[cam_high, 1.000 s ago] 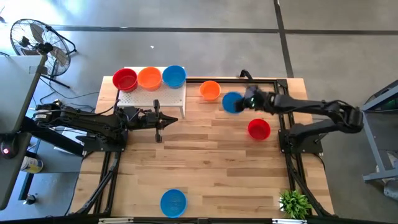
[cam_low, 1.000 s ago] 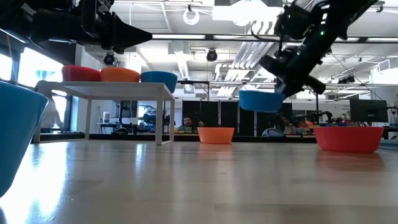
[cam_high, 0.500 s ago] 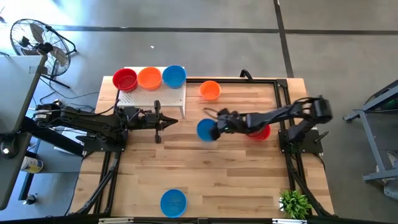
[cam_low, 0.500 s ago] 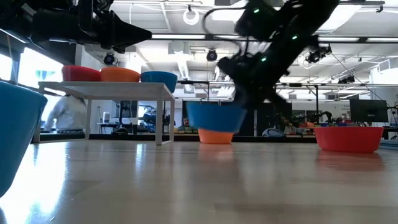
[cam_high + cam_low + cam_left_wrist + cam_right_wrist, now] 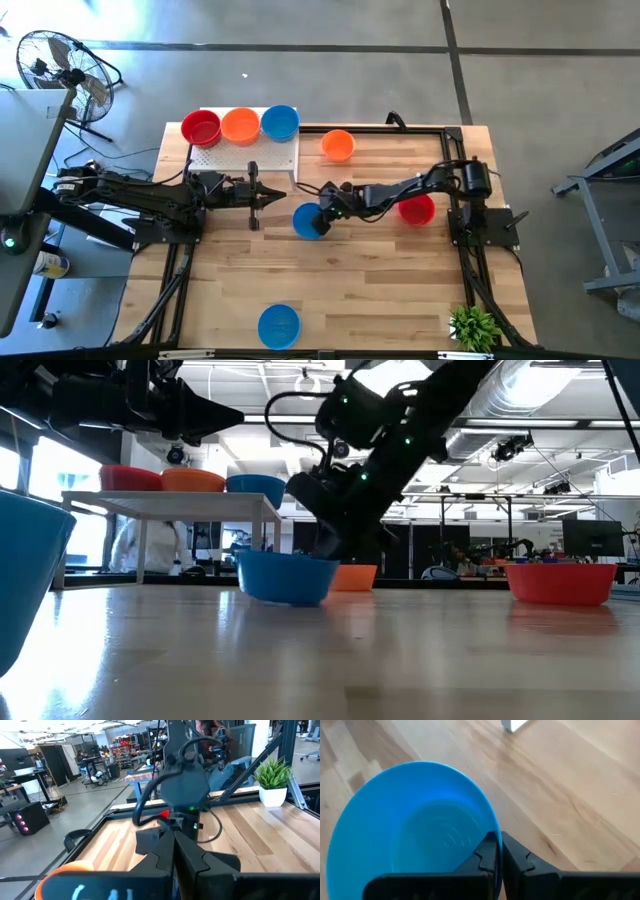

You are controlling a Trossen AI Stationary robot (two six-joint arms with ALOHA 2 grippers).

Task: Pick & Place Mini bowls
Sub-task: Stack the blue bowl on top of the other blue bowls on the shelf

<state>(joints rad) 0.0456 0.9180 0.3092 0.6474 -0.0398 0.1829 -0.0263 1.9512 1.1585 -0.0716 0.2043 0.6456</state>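
Note:
My right gripper [image 5: 322,215] is shut on a blue mini bowl [image 5: 307,222] near the table's middle. In the low view this bowl [image 5: 288,576] sits upright at table height. My left gripper [image 5: 266,193] is shut and holds nothing; it hangs level beside the white perforated board [image 5: 245,158]. A red [image 5: 201,128], an orange [image 5: 240,125] and a blue bowl [image 5: 280,122] stand in a row on that board. On the table stand an orange bowl [image 5: 338,145], a red bowl [image 5: 417,209] and a blue bowl [image 5: 279,325]. My right gripper pinches the blue bowl's rim [image 5: 491,826] on the side toward the table's right, one finger inside the bowl and one outside. The fingers slant down from the table's right. The bowl is upright, its base at the tabletop; whether it rests there, I cannot tell.
A potted plant [image 5: 474,326] stands at the near right corner. A black frame [image 5: 455,150] runs along the table's edges. Bare wood lies between the held bowl and the near blue bowl.
My right gripper has swung from the far right of the table toward the left and near side, sinking and rolling as it went. The blue bowl went with it, from hanging well above the table down to table height.

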